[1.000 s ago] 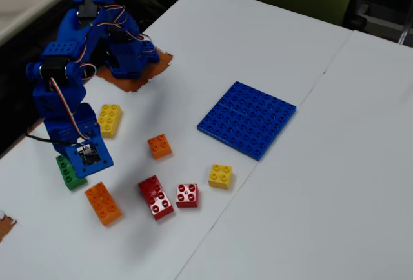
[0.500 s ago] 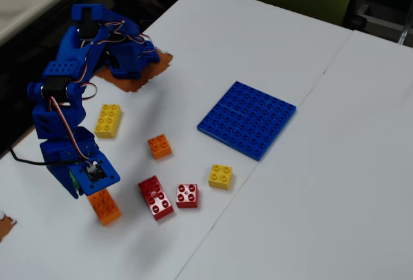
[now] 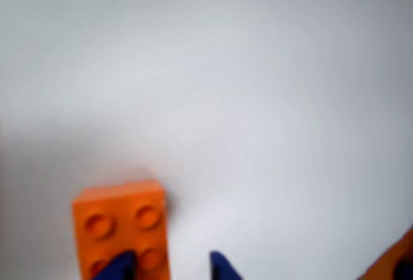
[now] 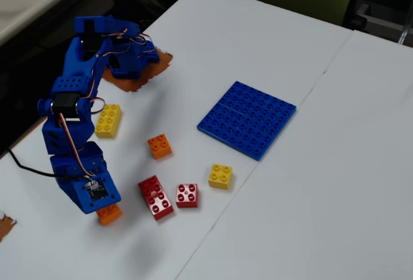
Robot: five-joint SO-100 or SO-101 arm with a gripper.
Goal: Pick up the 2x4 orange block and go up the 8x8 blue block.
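Hovering over the 2x4 orange block [image 3: 120, 233], jaws apart — one tip overlapping it, 8x8 blue block [image 4: 247, 119] well apart.

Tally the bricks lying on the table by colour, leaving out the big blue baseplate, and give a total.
Orange: 2, the 2x4 orange block under the hand and a small orange brick
Yellow: 2, yellow 2x4, small yellow brick
Red: 2, red 2x4, small red brick
Green: 1, the green brick hidden under the arm
Total: 7

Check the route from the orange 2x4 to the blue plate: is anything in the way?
On the table, yes: the red bricks and the yellow square brick lie between the 2x4 orange block and the blue baseplate. Carried above them, nothing visible blocks it.
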